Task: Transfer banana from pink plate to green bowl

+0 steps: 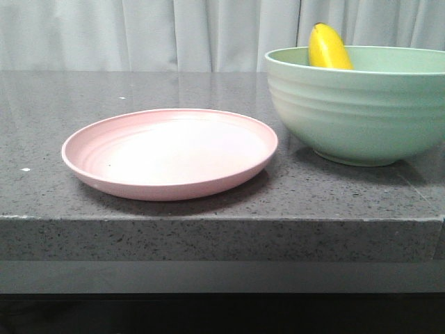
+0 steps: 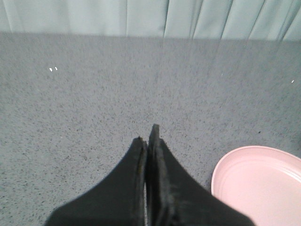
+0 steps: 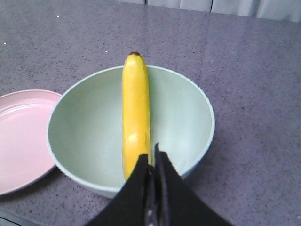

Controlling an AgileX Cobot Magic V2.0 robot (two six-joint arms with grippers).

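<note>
The yellow banana (image 1: 328, 47) lies in the green bowl (image 1: 361, 111) at the right, its end sticking up above the far rim. In the right wrist view the banana (image 3: 135, 108) runs across the bowl (image 3: 84, 132), dark tip on the rim. My right gripper (image 3: 150, 153) is shut and empty, over the bowl's near rim by the banana's near end. The pink plate (image 1: 170, 149) sits empty left of the bowl. My left gripper (image 2: 148, 134) is shut and empty over bare counter, beside the plate (image 2: 263, 183). Neither gripper shows in the front view.
The grey speckled stone counter (image 1: 55, 97) has its front edge close below the plate and bowl. A pale curtain (image 1: 139, 31) hangs behind the counter. The plate also shows in the right wrist view (image 3: 21, 132), touching or nearly touching the bowl.
</note>
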